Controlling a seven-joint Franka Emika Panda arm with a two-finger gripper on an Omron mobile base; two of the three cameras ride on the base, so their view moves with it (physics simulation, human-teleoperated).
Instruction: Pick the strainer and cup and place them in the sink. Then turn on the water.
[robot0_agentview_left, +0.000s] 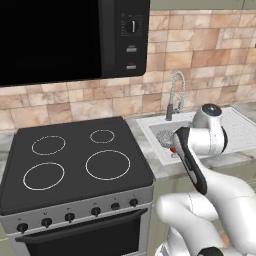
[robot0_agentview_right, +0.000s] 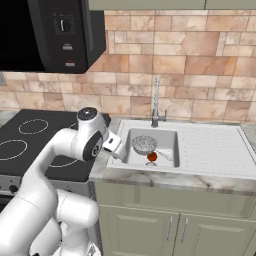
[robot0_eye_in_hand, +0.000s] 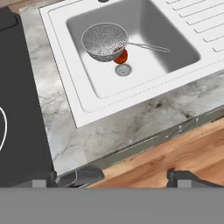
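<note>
Jaws wide apart on my gripper (robot0_eye_in_hand: 131, 177), nothing between them, nothing touched. Both fingertips (robot0_eye_in_hand: 81, 176) sit at the bottom of the hand view, hanging over the marble counter edge (robot0_eye_in_hand: 109, 131) at the sink's front-left corner.

Just ahead of the jaws: white sink (robot0_eye_in_hand: 65, 65), basin open below me. Inside the basin, well ahead of the tips, the strainer (robot0_eye_in_hand: 105, 41) sits upright, mesh bowl up, thin wire handle running off to the right along the basin floor. A small red ball (robot0_eye_in_hand: 122, 56) lies tucked against its near side, next to the drain (robot0_eye_in_hand: 123, 70).

Further out: faucet (robot0_agentview_right: 156, 102) stands at the basin's back rim, past the strainer. Ribbed drainboard (robot0_agentview_right: 215, 145) is off to the right of the jaws, black cooktop (robot0_eye_in_hand: 19, 109) to their left.

Can't spot the cup from these views.
</note>
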